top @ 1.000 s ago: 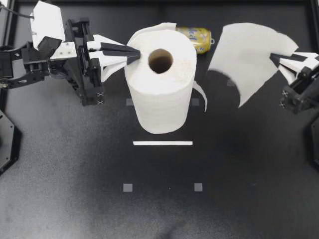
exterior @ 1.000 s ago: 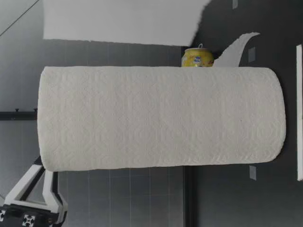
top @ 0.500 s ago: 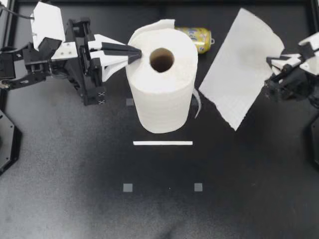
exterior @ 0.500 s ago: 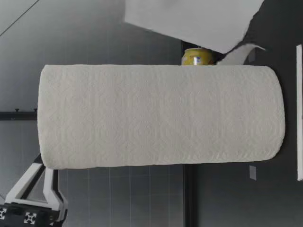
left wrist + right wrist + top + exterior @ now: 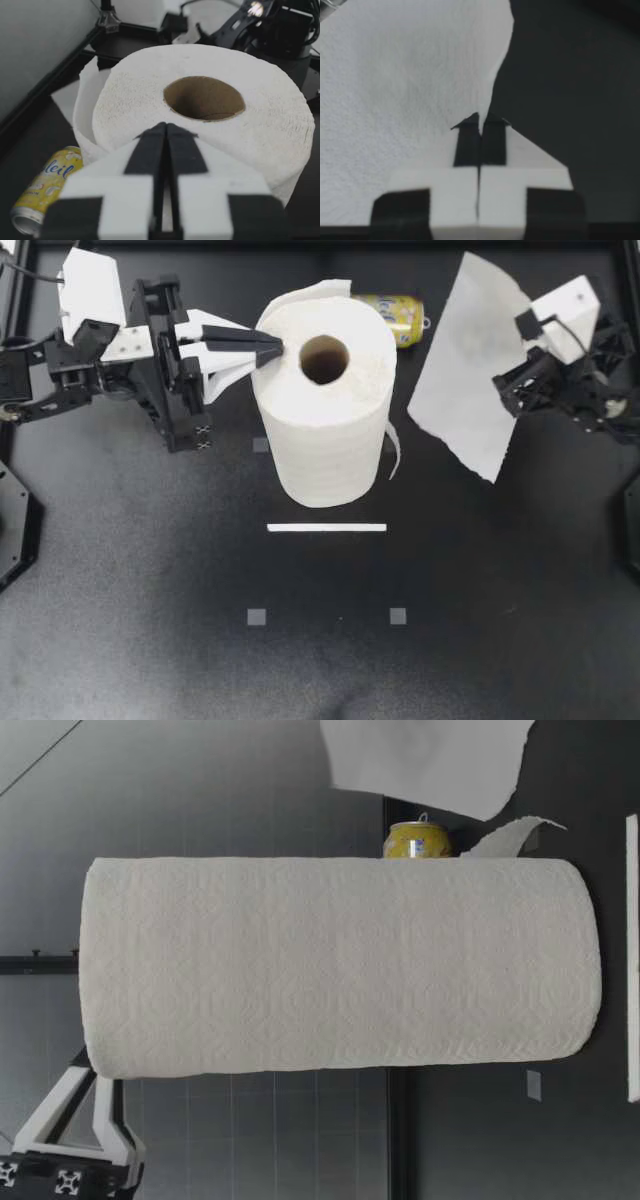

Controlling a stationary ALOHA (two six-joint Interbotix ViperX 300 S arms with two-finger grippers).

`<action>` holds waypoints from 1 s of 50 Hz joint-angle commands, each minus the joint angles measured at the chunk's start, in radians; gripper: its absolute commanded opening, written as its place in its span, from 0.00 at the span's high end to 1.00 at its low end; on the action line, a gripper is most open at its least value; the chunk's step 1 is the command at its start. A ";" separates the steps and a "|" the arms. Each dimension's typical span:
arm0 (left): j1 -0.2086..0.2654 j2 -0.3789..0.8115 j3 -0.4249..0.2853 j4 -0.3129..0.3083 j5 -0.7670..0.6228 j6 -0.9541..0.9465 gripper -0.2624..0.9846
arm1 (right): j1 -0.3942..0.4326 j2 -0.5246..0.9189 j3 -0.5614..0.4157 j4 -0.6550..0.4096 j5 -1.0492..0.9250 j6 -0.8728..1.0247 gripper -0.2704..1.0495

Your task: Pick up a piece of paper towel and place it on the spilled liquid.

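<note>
Clamping a torn white paper towel sheet by its edge, my right gripper pinches it between both fingers and holds it in the air above the far right part of the black table. My left gripper, fingers together with nothing between them, rests its tips on the top rim of the tall white paper towel roll, upright near the middle of the far edge. Between the roll and that edge, a yellow drink can lies on its side. By my judgement, 1 sheet is torn free and picked up; placing remains. No spill shows on the dark surface; I guess it lies by the can.
</note>
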 commanded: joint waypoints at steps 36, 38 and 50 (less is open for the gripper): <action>0.008 -0.003 -0.003 0.002 0.000 -0.002 0.70 | -0.176 0.239 -0.224 -0.149 -0.129 0.002 0.90; 0.008 -0.003 -0.002 0.002 -0.002 -0.003 0.70 | -0.176 0.236 -0.225 -0.150 -0.127 0.002 0.90; 0.008 -0.005 -0.008 0.002 0.000 -0.002 0.70 | -0.178 0.221 -0.225 -0.149 -0.115 0.002 0.85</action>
